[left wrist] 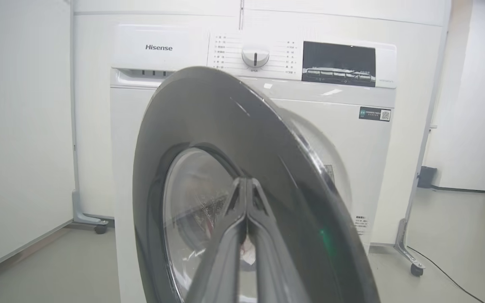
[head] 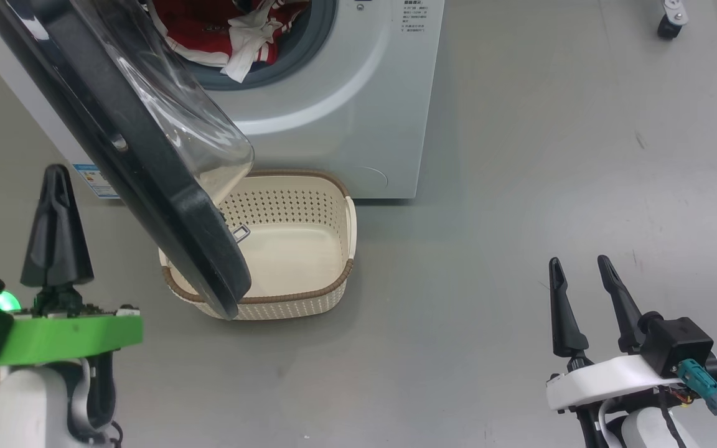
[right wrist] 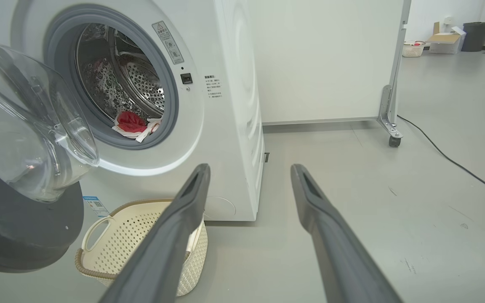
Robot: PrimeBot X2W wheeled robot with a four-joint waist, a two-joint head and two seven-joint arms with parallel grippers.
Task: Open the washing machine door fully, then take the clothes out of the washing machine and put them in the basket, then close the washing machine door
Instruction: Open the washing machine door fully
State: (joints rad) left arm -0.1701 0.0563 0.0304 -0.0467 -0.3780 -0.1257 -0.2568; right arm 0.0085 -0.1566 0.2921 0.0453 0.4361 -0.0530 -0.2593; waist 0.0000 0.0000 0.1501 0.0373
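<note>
Left gripper, pinched closed and empty, points at the swung-out washing machine door; right gripper gapes empty, well apart.

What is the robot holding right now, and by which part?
Nothing is held. The left gripper is shut with nothing between its fingers, beside the washing machine door. The right gripper stands open and empty.

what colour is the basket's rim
Brown, with a woven look, around the cream basket; it shows best in the head view.
</note>
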